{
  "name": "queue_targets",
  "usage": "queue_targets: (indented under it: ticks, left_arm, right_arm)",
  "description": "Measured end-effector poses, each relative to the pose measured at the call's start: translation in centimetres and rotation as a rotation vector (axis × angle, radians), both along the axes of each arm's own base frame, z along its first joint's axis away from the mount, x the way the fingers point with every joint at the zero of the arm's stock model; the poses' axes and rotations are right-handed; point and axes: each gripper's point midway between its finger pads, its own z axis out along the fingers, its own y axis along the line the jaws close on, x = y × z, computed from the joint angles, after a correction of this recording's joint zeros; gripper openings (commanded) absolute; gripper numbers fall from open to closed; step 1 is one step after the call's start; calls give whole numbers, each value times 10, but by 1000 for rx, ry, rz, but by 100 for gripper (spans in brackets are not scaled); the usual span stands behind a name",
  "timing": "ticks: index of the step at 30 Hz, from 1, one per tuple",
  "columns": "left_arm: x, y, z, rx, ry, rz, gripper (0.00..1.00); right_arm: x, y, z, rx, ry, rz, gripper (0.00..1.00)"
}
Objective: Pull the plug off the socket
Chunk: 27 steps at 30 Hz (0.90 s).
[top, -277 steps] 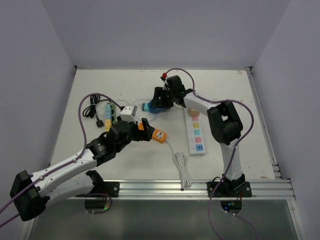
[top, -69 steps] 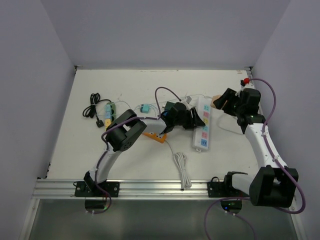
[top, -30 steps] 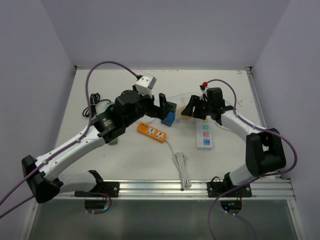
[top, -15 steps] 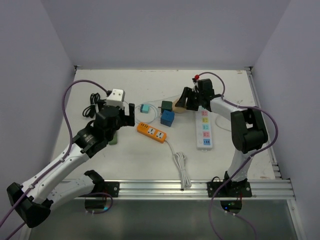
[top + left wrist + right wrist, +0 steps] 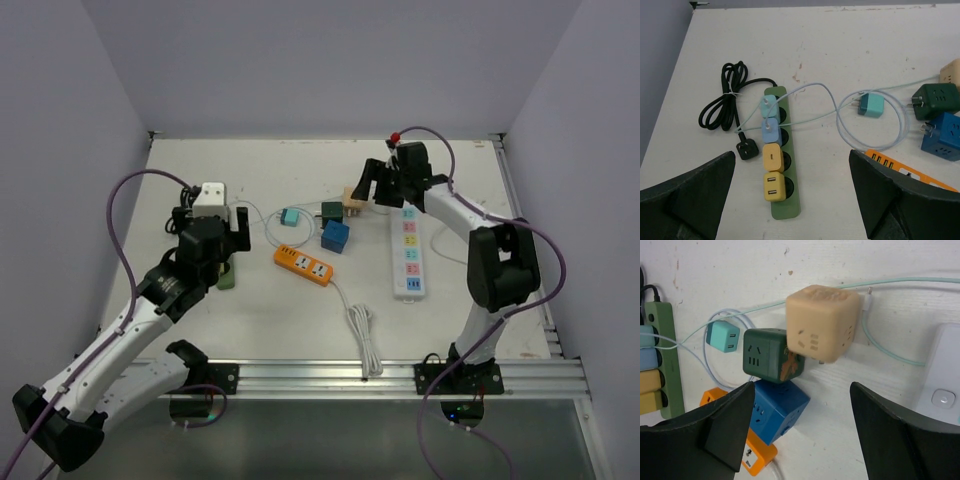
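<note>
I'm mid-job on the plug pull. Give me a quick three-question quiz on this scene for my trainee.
1. True or false: the left tool is shut on a plug.
2. How many adapters sit plugged into the green strip?
3. Which cube lies closest to the white strip? A tan, B blue, C dark green.
Key: 1 false, it is open and empty. 2 four. 3 A, the tan cube.
</note>
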Motion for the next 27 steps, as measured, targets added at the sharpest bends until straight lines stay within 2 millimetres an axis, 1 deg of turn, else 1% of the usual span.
queue_targets:
  ticks: [3, 6, 8, 10, 15, 17, 18, 21, 23, 25, 27]
  left_arm:
    - [-5, 12, 12, -13, -47, 43, 100]
    - [-12, 24, 24, -38, -102, 83, 100]
    - [-16, 32, 30, -49, -131, 111, 100]
    - [-20, 40, 35, -59, -160, 141, 100]
    - [-31, 56, 46, -94, -225, 207, 100]
    - [-36, 63, 52, -114, -262, 230, 100]
    - [-38, 65, 54, -118, -270, 235, 100]
    - [-43, 70, 59, -137, -301, 251, 100]
    - [-46, 73, 62, -149, -318, 259, 100]
    - [-47, 74, 63, -156, -328, 262, 100]
    - [-47, 74, 63, -156, -328, 262, 100]
  right_arm:
    - [-5, 3, 22, -21, -53, 9, 77]
    - [-14, 19, 46, -28, -118, 36, 73]
    - [-31, 51, 57, -29, -151, 101, 72]
    - [-47, 82, 61, -32, -170, 160, 69]
    - [-93, 157, 57, -36, -180, 300, 67]
    - [-105, 189, 58, -31, -189, 346, 67]
    - [-108, 201, 58, -27, -195, 358, 67]
    - [-121, 248, 55, -16, -202, 408, 67]
    - [-126, 272, 50, -11, -201, 428, 67]
    - [-133, 298, 41, -4, -195, 452, 67]
    - [-141, 319, 31, -10, -186, 471, 68]
